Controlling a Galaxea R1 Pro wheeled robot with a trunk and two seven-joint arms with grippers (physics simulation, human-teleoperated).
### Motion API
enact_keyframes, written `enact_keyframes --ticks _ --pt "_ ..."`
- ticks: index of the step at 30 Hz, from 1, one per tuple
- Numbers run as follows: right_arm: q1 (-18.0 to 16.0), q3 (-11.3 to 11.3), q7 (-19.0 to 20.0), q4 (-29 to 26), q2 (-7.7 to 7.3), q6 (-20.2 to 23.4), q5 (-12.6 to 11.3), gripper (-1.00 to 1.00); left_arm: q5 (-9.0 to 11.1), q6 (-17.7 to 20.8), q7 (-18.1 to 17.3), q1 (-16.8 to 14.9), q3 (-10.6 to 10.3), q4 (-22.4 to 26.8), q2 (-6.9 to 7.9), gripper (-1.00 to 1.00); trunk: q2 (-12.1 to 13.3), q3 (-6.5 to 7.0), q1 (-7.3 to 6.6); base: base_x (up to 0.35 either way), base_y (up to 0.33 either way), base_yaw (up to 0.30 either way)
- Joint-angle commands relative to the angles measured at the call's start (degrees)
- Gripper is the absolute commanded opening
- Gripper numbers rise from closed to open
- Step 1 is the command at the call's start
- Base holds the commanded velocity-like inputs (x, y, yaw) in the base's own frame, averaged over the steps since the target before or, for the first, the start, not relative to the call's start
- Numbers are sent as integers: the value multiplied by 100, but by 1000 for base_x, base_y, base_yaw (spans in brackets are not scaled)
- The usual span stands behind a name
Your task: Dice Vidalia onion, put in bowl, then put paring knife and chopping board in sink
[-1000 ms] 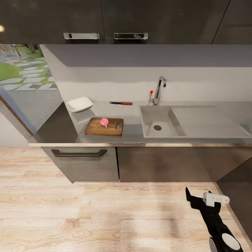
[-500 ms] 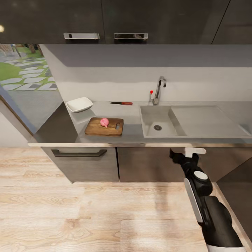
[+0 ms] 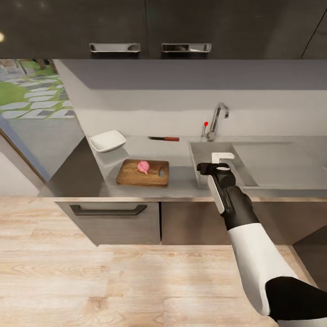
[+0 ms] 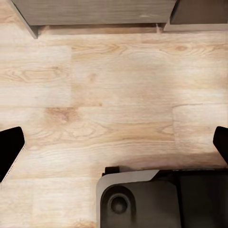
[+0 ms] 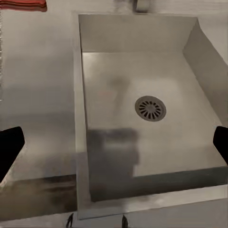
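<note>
On the countertop (image 3: 181,181) we see the bowl (image 3: 107,141), then the onion (image 3: 143,166) on the board (image 3: 142,173), knife (image 3: 163,138) behind. Our right claw (image 3: 213,162) has risen from floor level to the sink (image 3: 259,156), released; left claw (image 4: 114,142) spread over floor.

Kitchen: sink (image 3: 200,156), countertop (image 3: 181,181), dark wall cabinets (image 3: 181,27).

Even soft light; sink (image 5: 142,109) render blurry, faintly reflective
</note>
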State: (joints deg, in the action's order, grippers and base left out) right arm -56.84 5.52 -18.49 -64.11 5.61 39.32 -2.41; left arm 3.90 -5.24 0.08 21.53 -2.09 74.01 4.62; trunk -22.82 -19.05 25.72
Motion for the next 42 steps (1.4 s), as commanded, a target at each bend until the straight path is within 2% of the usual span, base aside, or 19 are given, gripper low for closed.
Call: enact_keyframes --ticks 1,3,8,15,20,30,42 --pt "-162 10 -38 257 4 0 -31 100 41 -13 1 -3 -11 4 5 100 -10 -9 6 261 192 0" --pt "-475 10 -30 780 90 -70 -37 100 41 -13 1 -3 -11 11 4 100 -10 -9 6 270 191 0" --pt "-715 13 38 1180 226 -123 -43 100 44 -13 3 -5 -11 18 6 100 -10 -9 6 282 179 0" --pt "-755 38 367 1249 251 -402 -33 100 48 -10 3 -4 -11 62 12 100 -10 -9 6 310 66 0" --pt "-758 44 413 1267 273 -579 -18 100 48 -6 3 -4 -11 68 12 100 -10 -9 6 322 8 0" --pt "-759 37 -9 1269 311 -634 -17 100 50 -6 3 -5 -11 68 13 100 -10 -9 6 316 -33 119" --pt "-759 37 -48 1317 309 -636 -32 100 50 -4 10 0 6 42 13 100 -10 -9 6 219 -202 270"
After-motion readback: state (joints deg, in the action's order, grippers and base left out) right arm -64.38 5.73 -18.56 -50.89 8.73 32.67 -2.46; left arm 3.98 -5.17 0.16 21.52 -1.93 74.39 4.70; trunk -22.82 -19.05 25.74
